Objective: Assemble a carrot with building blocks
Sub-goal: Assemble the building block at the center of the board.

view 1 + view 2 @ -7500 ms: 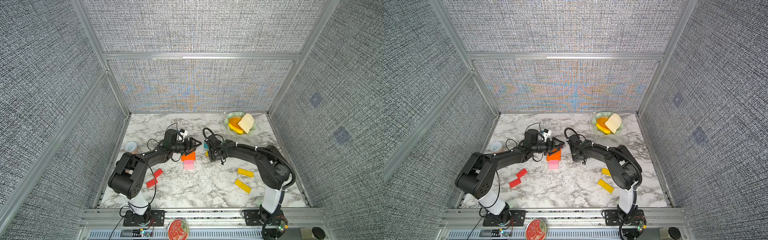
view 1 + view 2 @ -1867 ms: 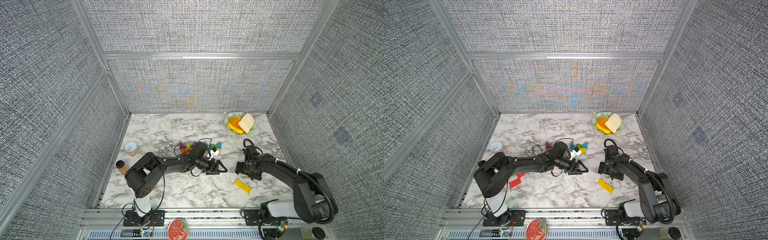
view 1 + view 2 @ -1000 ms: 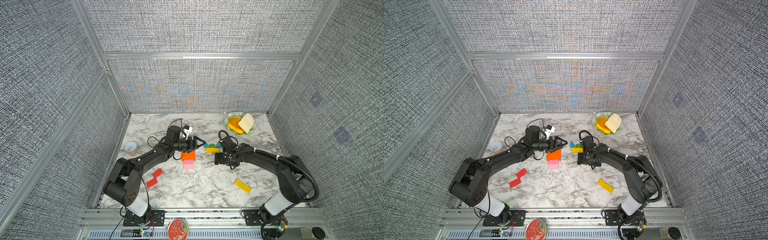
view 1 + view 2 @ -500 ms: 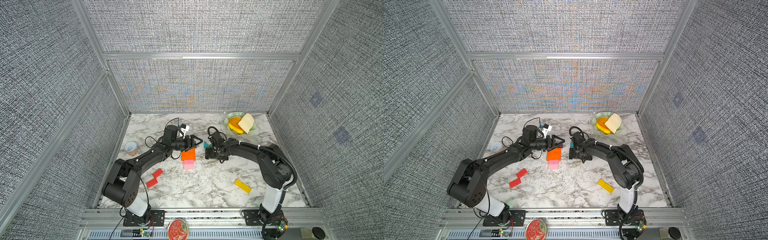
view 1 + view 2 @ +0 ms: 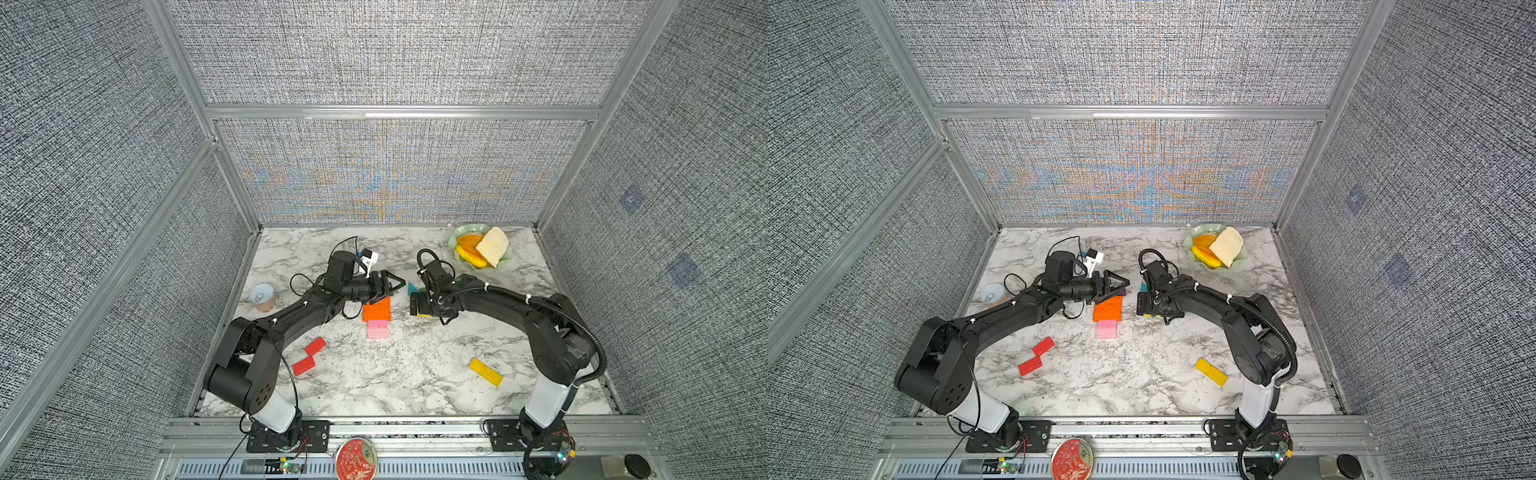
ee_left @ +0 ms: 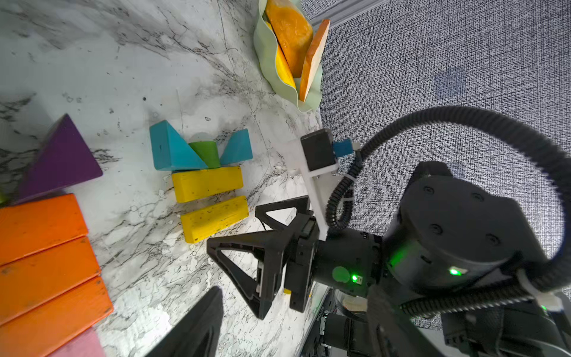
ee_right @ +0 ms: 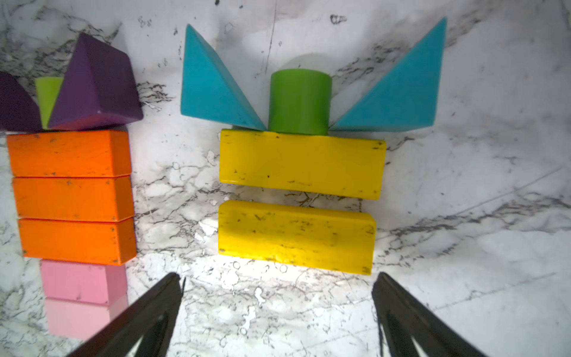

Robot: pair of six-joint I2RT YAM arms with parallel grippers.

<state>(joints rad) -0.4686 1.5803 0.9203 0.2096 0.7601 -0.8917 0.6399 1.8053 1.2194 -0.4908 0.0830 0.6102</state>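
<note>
Three orange bars (image 7: pixel 71 197) lie stacked, with purple triangles (image 7: pixel 92 95) and a lime stub (image 7: pixel 48 92) at one end and two pink blocks (image 7: pixel 80 281) at the other. Beside them a yellow bar (image 7: pixel 302 163) lies against a green stub (image 7: pixel 299 102) flanked by teal triangles (image 7: pixel 213 83). A second yellow bar (image 7: pixel 296 236) lies parallel, a small gap away. My right gripper (image 7: pixel 278 278) (image 5: pixel 417 305) is open just above and in front of that bar, holding nothing. My left gripper (image 5: pixel 395 284) hovers open and empty over the orange stack's top end.
Two red blocks (image 5: pixel 309 355) lie front left and a loose yellow bar (image 5: pixel 485 372) front right. A green bowl (image 5: pixel 461 235) with toy fruit and bread stands at the back right. A small cup (image 5: pixel 262 296) stands by the left wall.
My right gripper has carried a yellow bar leftward to the one under the teal triangles, set it down beside it and opened. The left arm has hardly moved.
</note>
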